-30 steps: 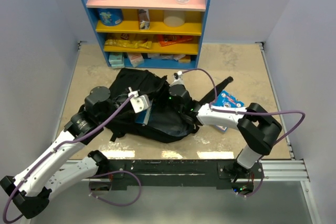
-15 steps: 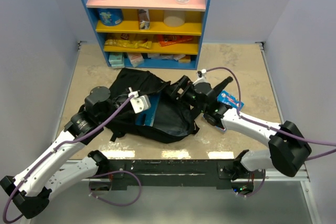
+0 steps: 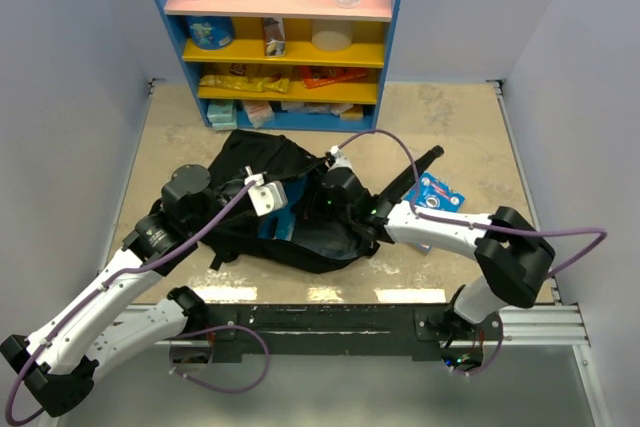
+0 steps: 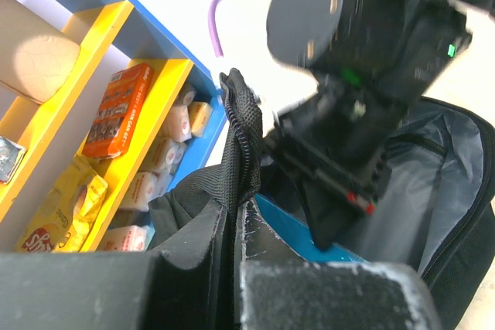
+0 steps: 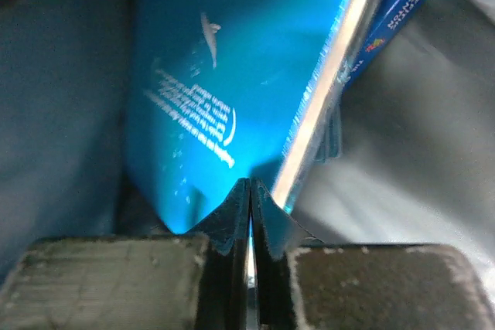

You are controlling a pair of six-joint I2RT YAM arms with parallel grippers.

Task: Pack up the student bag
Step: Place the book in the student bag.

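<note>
Nearest, low in the left wrist view, the left hand [image 4: 234, 218] is seen clenched on a fold of black webbing and fabric at the rim of the student bag [image 3: 250, 159], so that the mouth is held apart. In the right wrist view the right hand [image 5: 249, 191] is pinched shut in front of the thin edge of a blue book [image 5: 193, 90]. Grey lining shows on either side, so the book is judged to be inside the bag.

The bag is laid on the desk [image 3: 455, 117] at the centre of the top view, between the two arms. Its long axis runs from upper left to lower right of the frame, and its mouth appears turned up and toward the right.

The bag is judged soft and limp, light for its bulk, and likely to sag shut once let go. The stitched rim or a strap is judged the best hold, since a flat panel would only bunch.

Farther off, a blue packet [image 3: 437, 192] is seen right of the bag, and a shelf [image 3: 396, 17] of goods at the top of the frame.
</note>
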